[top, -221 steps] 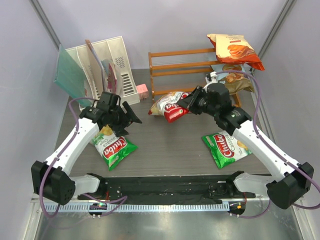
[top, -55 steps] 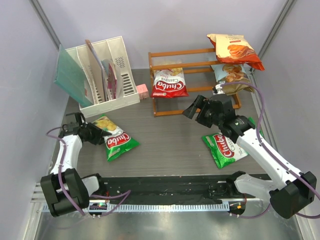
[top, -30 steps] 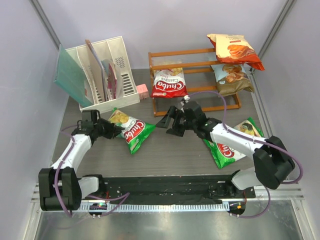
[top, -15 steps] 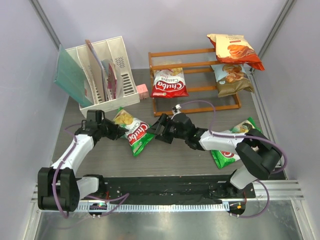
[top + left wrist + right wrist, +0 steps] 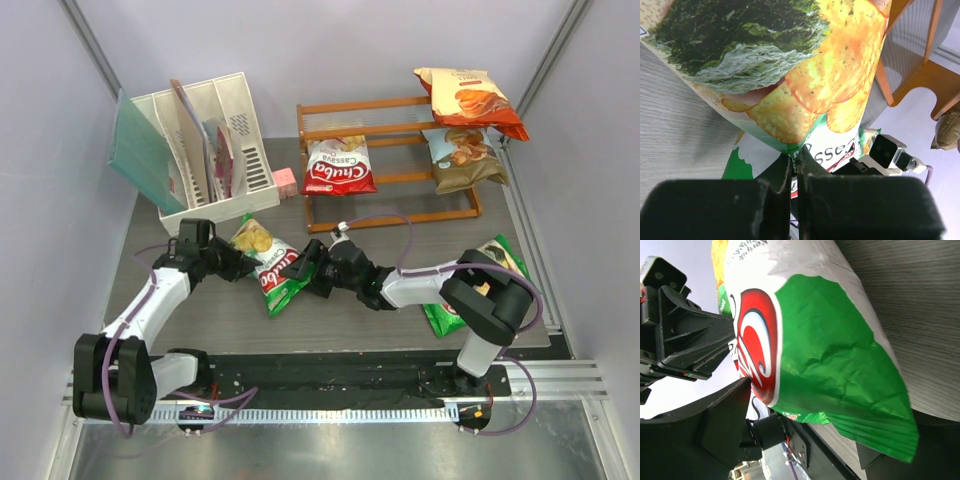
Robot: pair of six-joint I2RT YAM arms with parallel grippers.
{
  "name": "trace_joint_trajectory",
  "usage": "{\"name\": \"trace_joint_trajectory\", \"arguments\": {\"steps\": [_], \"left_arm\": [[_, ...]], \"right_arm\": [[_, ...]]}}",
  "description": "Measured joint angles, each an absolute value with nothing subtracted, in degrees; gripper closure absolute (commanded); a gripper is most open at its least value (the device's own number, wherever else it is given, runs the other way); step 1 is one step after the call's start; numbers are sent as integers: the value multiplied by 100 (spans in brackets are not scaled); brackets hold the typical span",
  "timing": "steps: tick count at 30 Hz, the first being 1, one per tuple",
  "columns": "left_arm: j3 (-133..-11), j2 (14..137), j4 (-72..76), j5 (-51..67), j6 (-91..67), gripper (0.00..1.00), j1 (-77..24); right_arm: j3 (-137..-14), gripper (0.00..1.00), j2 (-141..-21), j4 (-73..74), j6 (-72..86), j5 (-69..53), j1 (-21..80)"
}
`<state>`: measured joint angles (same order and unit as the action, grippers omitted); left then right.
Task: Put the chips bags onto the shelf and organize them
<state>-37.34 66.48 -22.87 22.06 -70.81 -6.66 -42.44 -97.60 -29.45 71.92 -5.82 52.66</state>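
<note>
Top external: three glossy bags (image 5: 338, 167) sit on the orange-brown wooden shelf (image 5: 360, 104); left jaws pinch one green bag (image 5: 272, 270), right jaws spread; another green bag (image 5: 497, 252) waits.

Glossy, crinkly green chips bag (image 5: 272, 268); wood shelf (image 5: 360, 104); matt tbl (image 5: 340, 325).
</note>
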Motion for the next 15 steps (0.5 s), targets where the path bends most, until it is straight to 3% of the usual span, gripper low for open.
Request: {"name": "trace_joint_trajectory", "arguments": {"steps": [6, 9, 12, 13, 14, 15], "left_arm": [[-3721, 6490, -2440, 2191, -7004, 100, -773], [-3667, 6361, -2565, 2180, -6973, 100, -819], [-3634, 6278, -2759, 2176, -6849, 100, -819], [-3629, 6272, -2823, 2174, -6816, 100, -819], [-3625, 6272, -2873, 2169, -6779, 100, -819], [-3616, 6272, -2956, 2171, -6711, 94, -819]], "right_arm": [[-4152, 19, -9767, -3146, 7194, -353, 5352], [-4108, 24, -9854, -3291, 7216, -318, 5380], [-4099, 46, -10018, -3459, 7238, -301, 5408], [-4099, 60, -10064, -3514, 7240, -296, 5419], [-4099, 67, -10108, -3564, 7255, -285, 5426], [-4099, 72, -10134, -3603, 7238, -283, 5430]]}}
